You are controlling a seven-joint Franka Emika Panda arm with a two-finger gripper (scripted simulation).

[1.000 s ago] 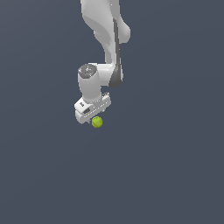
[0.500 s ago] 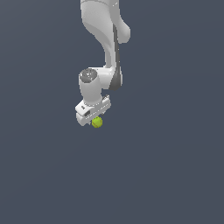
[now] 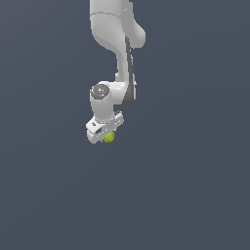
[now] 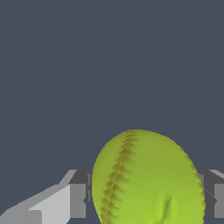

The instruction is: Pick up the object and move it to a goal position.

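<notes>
Seen from the exterior view, the white arm (image 3: 117,44) reaches down from the upper edge and ends in the gripper (image 3: 107,136), which sits over the small yellow-green ball (image 3: 109,137) on the plain dark grey surface (image 3: 195,195); only part of the ball shows, under the gripper body. Being round, the ball has no long axis, but in the wrist view a stitched seam (image 4: 117,175) runs across the ball (image 4: 148,179) in a gentle curve, marking its present orientation. That view shows the ball lodged between the gripper's two fingers (image 4: 78,200), one on either side, with the dark pads close against its flanks; whether they press on it or merely flank it cannot be told. Compared with the exterior picture of one second ago, the gripper has come lower: the ball then lay clearly visible just beneath the fingers, whereas now the gripper body hides much of it. The ball's place on the surface appears unchanged between the two moments.
</notes>
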